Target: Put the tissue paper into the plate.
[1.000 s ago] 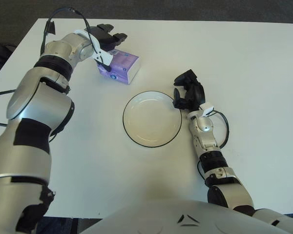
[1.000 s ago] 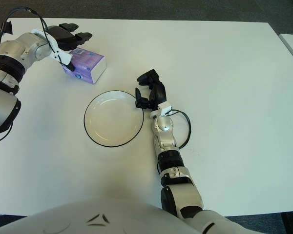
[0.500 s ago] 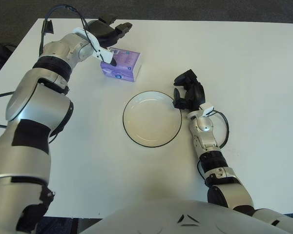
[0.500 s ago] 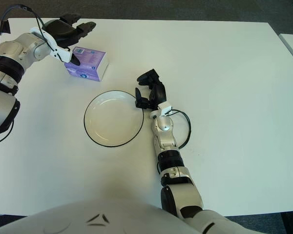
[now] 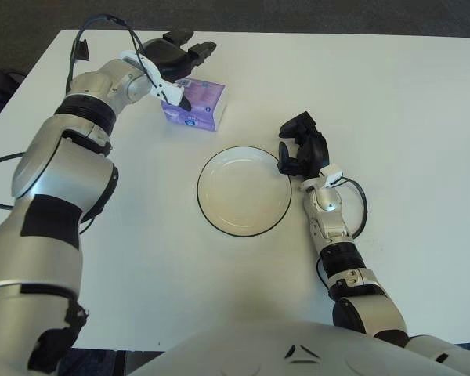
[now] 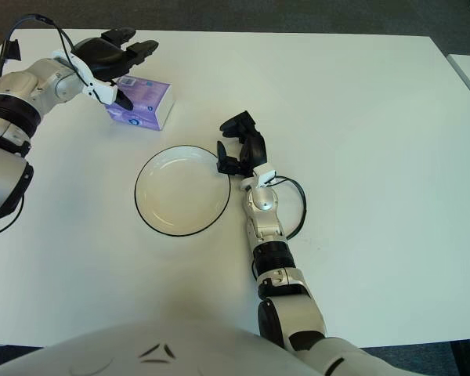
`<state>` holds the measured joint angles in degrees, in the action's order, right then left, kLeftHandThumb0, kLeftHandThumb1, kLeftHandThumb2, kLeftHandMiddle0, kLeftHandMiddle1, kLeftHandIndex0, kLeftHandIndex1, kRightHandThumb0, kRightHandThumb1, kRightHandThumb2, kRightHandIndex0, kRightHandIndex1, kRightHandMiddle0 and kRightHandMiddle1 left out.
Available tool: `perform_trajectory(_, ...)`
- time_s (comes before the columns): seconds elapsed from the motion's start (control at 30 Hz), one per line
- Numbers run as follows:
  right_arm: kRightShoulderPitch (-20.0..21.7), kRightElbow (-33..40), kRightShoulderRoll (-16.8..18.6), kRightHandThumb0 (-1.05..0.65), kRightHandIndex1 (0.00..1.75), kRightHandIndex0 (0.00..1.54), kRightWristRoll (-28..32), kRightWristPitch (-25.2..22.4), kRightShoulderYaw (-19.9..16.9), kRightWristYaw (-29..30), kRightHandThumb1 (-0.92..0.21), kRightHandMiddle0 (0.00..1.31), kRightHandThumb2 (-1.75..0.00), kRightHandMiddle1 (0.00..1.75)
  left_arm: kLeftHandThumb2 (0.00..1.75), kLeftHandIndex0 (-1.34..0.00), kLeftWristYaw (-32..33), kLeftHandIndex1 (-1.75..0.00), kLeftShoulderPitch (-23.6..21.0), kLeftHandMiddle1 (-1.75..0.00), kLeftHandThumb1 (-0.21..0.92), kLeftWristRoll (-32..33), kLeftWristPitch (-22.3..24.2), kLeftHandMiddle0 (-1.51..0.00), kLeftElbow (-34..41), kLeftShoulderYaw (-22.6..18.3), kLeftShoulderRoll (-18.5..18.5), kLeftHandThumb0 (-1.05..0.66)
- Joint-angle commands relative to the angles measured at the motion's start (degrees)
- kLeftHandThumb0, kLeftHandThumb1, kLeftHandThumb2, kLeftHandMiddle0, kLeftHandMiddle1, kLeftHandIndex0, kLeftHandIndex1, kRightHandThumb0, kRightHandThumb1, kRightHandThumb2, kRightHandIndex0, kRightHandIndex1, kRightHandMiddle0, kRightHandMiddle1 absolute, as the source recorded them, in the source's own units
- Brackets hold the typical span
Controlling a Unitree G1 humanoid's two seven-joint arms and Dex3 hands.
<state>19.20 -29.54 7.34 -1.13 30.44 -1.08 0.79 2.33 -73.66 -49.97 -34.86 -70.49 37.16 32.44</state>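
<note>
Tissue pack (image 5: 197, 104), purple and shaped like a small box, lies flat on the white counter (image 5: 407, 102), near the far left corner. It is not in the plate (image 5: 244, 190). The plate is white with a dark rim and sits in the middle of the counter, a little way in front of the pack and to its right, and the two do not touch.

The left hand (image 5: 172, 64) is over the far left part of the pack. Its fingers (image 5: 197, 50) are spread wide above the pack's far edge, and its thumb points down at the pack's left side. The hand holds nothing. I cannot tell if the thumb touches the pack.

The right hand (image 5: 301, 147) shows just beside the right rim of the plate. Its fingers are curled in and they hold nothing.
</note>
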Motion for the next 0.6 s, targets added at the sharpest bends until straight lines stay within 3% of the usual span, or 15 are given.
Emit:
perform_trajectory(0.0, -7.66, -5.81, 0.37, -0.01, 1.70, 0.60, 0.83, -1.47, -0.51, 0.46, -0.40, 0.37, -1.18, 1.62, 0.00, -0.01, -2.01, -0.01, 0.26, 0.00, 0.83, -1.07, -0.27, 0.00, -0.71, 1.31, 0.28, -1.05)
perform_trajectory(0.57, -8.15, -5.05, 0.17, -0.01, 1.71, 0.59, 0.72, -1.28, -0.42, 0.49, -0.41, 0.37, -1.17, 1.62, 0.01, 0.00, -2.81, 0.00, 0.81, 0.00, 0.83, -3.45, 2.03, 0.00, -2.21, 4.46, -1.13, -1.05)
